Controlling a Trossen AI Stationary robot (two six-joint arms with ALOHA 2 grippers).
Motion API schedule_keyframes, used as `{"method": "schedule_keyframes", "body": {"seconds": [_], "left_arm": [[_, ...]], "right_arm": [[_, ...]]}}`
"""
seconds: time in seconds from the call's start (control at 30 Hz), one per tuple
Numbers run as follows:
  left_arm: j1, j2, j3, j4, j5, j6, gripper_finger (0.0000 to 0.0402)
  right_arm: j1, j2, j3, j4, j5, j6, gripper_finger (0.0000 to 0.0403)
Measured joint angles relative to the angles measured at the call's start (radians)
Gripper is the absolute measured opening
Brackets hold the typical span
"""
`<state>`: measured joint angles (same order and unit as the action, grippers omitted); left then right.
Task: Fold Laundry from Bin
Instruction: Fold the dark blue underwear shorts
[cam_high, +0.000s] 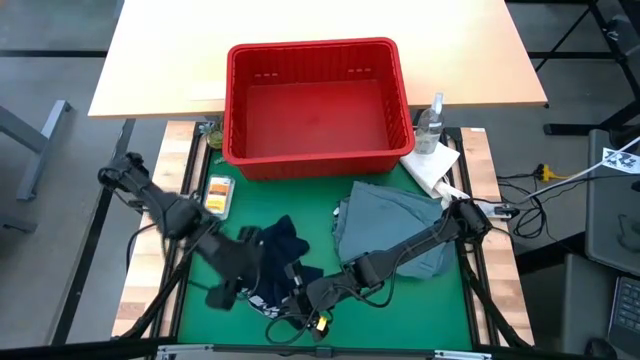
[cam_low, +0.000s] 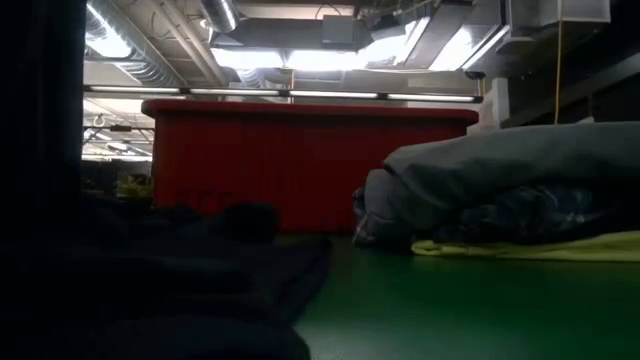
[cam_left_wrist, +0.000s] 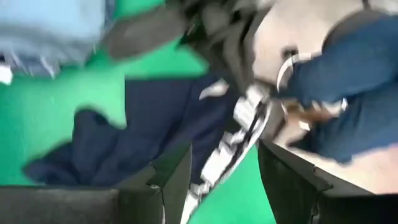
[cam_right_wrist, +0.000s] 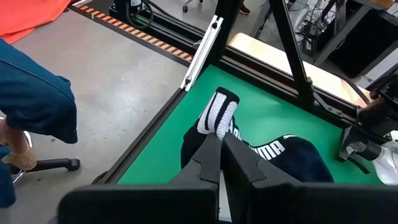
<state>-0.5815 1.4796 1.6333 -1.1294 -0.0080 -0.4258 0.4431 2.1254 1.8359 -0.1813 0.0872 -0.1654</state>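
Both grippers low at the mat's near edge: left gripper spread over the dark navy garment, right gripper pinching its striped cuff. Bin empty beyond; grey-blue garment folded alongside.

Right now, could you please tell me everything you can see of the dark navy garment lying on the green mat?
The dark navy garment is soft fabric with a white ribbed cuff or band and white lettering, seen in the right wrist view. It lies crumpled and unfolded on the green mat, near the front edge, left of the folded grey-blue garment and outside the red slotted plastic bin. The right gripper, shut, pinches its fabric near the cuff; the left gripper hangs open right over it.
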Motion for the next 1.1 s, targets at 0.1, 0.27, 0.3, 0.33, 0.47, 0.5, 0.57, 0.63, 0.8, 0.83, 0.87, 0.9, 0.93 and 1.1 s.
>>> {"method": "schedule_keyframes", "body": {"seconds": [0.1,0.27,0.3,0.33,0.47,0.5,0.57,0.63,0.8,0.83,0.87,0.9,0.93,1.1], "left_arm": [[-0.073,0.006,0.000,0.074,-0.132,-0.013,0.0175],[-0.158,0.046,0.000,0.143,-0.293,-0.018,0.0174],[-0.170,0.058,0.000,0.146,-0.306,-0.019,0.0174],[-0.181,0.073,0.000,0.146,-0.319,-0.020,0.0174],[-0.201,0.132,0.000,0.148,-0.323,-0.026,0.0174],[-0.204,0.148,0.000,0.147,-0.323,-0.037,0.0174],[-0.205,0.173,0.000,0.147,-0.320,-0.049,0.0174],[-0.205,0.188,-0.001,0.147,-0.319,-0.069,0.0174],[-0.204,0.197,-0.001,0.143,-0.313,-0.098,0.0159],[-0.204,0.197,-0.001,0.142,-0.310,-0.102,0.0149],[-0.204,0.197,-0.001,0.141,-0.304,-0.109,0.0136],[-0.204,0.197,-0.001,0.140,-0.294,-0.118,0.0122],[-0.204,0.197,-0.001,0.137,-0.277,-0.124,0.0106],[-0.204,0.197,-0.001,0.122,-0.213,-0.169,0.0016]], "right_arm": [[0.000,0.000,0.000,0.006,0.003,0.001,0.0005],[0.001,0.000,0.000,0.008,0.058,0.002,0.0005],[0.001,0.000,0.000,0.014,0.070,0.002,0.0005],[0.001,0.000,0.000,0.021,0.081,0.003,0.0005],[0.001,0.000,0.000,0.071,0.087,0.003,0.0005],[0.001,0.000,0.000,0.085,0.087,0.003,0.0005],[0.001,0.000,0.000,0.099,0.087,0.003,0.0005],[0.001,0.000,0.000,0.114,0.087,0.003,0.0005],[0.001,0.000,0.000,0.123,0.079,0.003,0.0005],[0.001,0.000,0.000,0.122,0.079,0.003,0.0005],[0.001,0.000,0.000,0.121,0.078,0.003,0.0005],[0.002,0.000,0.000,0.120,0.077,0.003,0.0005],[0.002,0.000,0.000,0.121,0.077,0.003,0.0005],[0.002,0.000,0.000,0.121,0.076,0.003,0.0005]]}}
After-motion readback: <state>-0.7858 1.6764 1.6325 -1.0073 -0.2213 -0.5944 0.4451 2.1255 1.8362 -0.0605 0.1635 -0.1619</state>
